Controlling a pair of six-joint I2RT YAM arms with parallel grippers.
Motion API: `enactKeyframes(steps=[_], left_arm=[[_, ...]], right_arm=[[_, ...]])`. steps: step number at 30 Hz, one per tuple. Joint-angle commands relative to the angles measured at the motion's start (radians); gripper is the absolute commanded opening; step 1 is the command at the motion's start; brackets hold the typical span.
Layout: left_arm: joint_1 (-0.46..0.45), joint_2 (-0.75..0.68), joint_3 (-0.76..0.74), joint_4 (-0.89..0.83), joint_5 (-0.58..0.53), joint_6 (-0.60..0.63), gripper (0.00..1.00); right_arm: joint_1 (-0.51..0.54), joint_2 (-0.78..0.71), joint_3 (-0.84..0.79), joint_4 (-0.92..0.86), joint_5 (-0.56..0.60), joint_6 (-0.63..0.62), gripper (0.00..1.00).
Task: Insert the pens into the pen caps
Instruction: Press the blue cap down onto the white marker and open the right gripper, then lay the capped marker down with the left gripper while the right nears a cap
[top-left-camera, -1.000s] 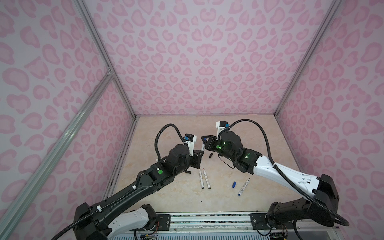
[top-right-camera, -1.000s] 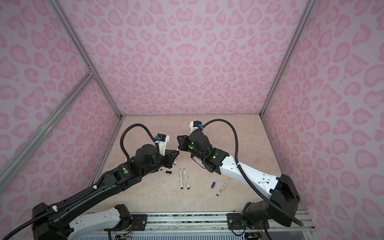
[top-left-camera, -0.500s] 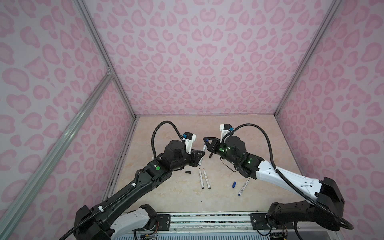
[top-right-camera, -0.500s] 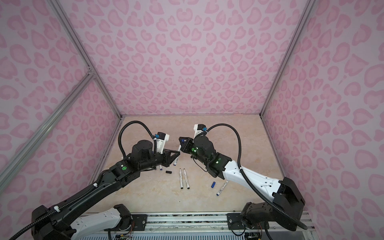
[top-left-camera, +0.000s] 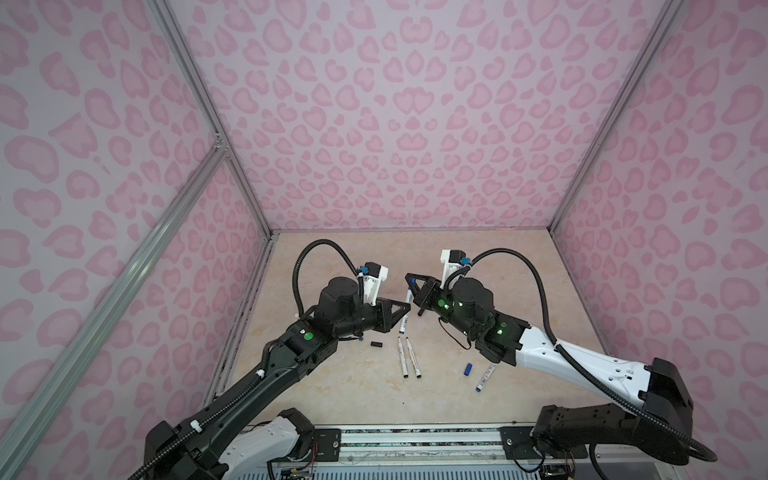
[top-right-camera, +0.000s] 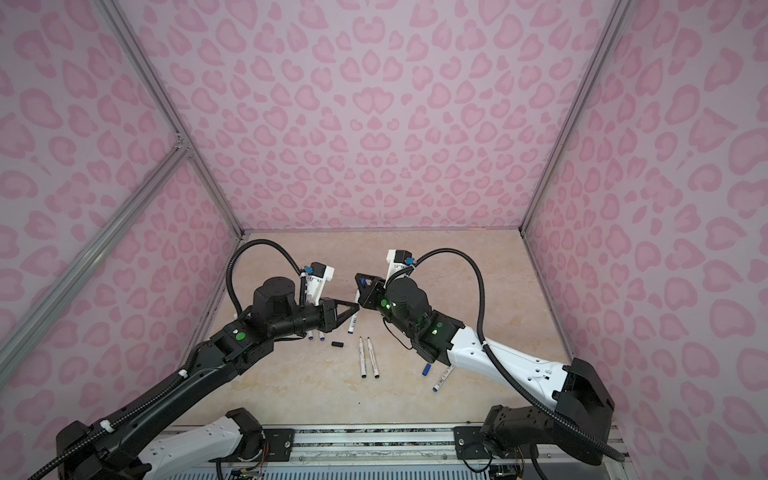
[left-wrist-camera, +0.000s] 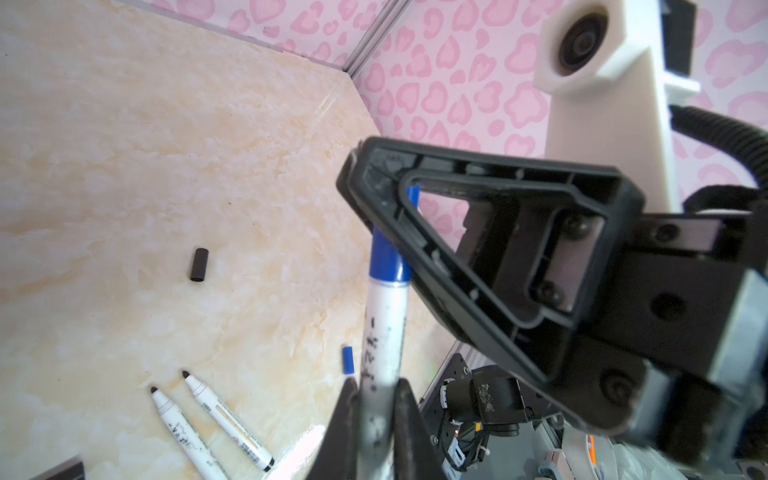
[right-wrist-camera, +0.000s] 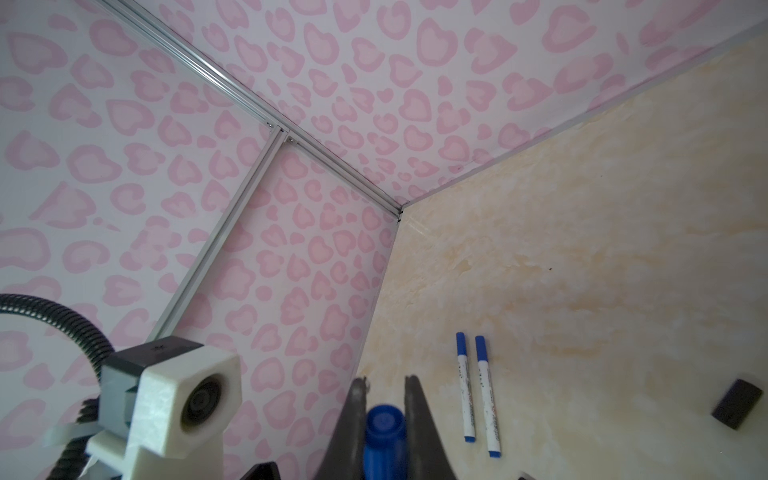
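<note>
Item: slim white-barrelled blue marker pen (left-wrist-camera: 384, 324), pinched by left gripper (left-wrist-camera: 376, 384) above centre of beige marbled table (top-left-camera: 357, 399), nib end toward 12 o'clock inside stubby blue plastic cap (right-wrist-camera: 384, 428) clamped by right gripper (right-wrist-camera: 385, 384); hazard: an off-axis push likely cocks the cap or slides the barrel.

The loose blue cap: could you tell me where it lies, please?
In both top views the blue cap lies on the table, right of centre, just left of a lone pen.

The pens (left-wrist-camera: 226, 417) carry small dark print on their white barrels, too blurred to read.
</note>
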Motion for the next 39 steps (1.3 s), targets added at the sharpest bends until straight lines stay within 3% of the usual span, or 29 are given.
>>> enactKeyframes(steps=[1,5,7,11,15,21,30,39], left_arm=[[0.018,0.026,0.02,0.127,-0.373,-0.042,0.03],[0.019,0.031,0.019,0.088,-0.415,-0.031,0.03],[0.019,0.026,0.006,0.075,-0.441,-0.026,0.03],[0.02,0.03,-0.026,0.067,-0.482,-0.021,0.03],[0.024,0.094,-0.01,-0.014,-0.561,-0.039,0.03],[0.044,0.268,0.063,-0.163,-0.676,-0.088,0.03],[0.06,0.539,0.178,-0.284,-0.732,-0.145,0.03],[0.061,0.655,0.175,-0.317,-0.733,-0.18,0.03]], right_arm=[[0.034,0.0,0.015,-0.079,-0.21,0.011,0.11],[-0.001,-0.029,0.012,-0.108,-0.167,-0.011,0.52],[-0.033,-0.053,0.012,-0.164,-0.14,-0.021,0.66],[-0.119,-0.143,-0.047,-0.225,-0.134,-0.022,0.85],[-0.191,-0.26,-0.133,-0.306,-0.094,-0.054,0.85],[-0.237,-0.357,-0.213,-0.451,-0.011,-0.112,0.73],[-0.257,-0.394,-0.319,-0.49,-0.001,-0.118,0.63],[-0.262,-0.43,-0.364,-0.528,0.052,-0.124,0.62]])
